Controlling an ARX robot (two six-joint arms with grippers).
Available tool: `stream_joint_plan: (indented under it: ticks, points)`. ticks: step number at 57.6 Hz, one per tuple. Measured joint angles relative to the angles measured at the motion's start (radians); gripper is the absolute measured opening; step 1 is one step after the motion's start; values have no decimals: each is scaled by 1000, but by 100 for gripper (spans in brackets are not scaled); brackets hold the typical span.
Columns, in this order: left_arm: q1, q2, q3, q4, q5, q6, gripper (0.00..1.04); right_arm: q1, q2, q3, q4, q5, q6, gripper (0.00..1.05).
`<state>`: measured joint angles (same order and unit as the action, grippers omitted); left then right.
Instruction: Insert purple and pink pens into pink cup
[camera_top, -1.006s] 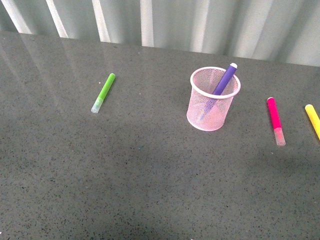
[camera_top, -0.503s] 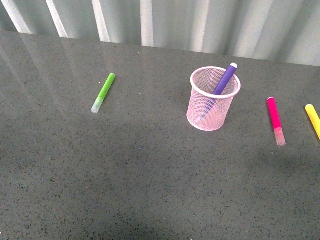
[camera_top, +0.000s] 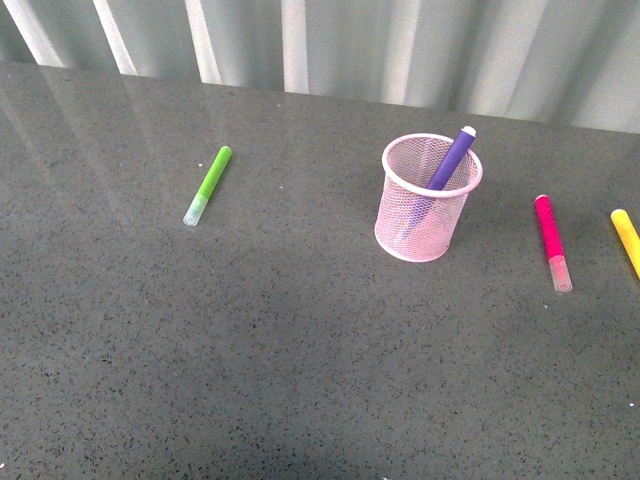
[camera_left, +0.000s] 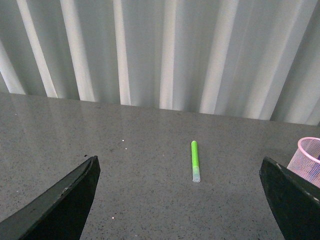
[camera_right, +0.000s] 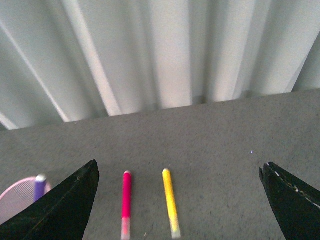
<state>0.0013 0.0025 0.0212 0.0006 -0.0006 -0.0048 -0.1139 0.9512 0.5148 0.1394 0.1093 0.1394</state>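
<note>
The pink cup (camera_top: 425, 205) stands upright on the grey table, right of centre in the front view. The purple pen (camera_top: 445, 165) leans inside it, its end above the rim. The pink pen (camera_top: 550, 238) lies flat on the table to the cup's right, clear cap toward me. No gripper shows in the front view. My left gripper (camera_left: 182, 200) is open and empty; the cup's rim (camera_left: 310, 155) shows at the edge of its view. My right gripper (camera_right: 180, 200) is open and empty, with the pink pen (camera_right: 126, 200), the cup (camera_right: 20, 197) and the purple pen (camera_right: 40, 185) in its view.
A lime-green marker (camera_top: 207, 185) lies on the table's left, also in the left wrist view (camera_left: 195, 160). A yellow marker (camera_top: 627, 240) lies right of the pink pen, also in the right wrist view (camera_right: 170, 207). A corrugated white wall (camera_top: 400, 50) stands behind the table.
The pens and cup stay where they were. The front view has shifted by a pixel or two at most.
</note>
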Motion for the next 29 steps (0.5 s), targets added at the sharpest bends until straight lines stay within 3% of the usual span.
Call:
stream_joint_plan:
  ticks: [15,29]
  points:
    - [0,0,0,0,0,0,98,10,727,462,-250,-31,77,98]
    - [0,0,0,0,0,0,98,112,1006,655,-394,-32,64,98]
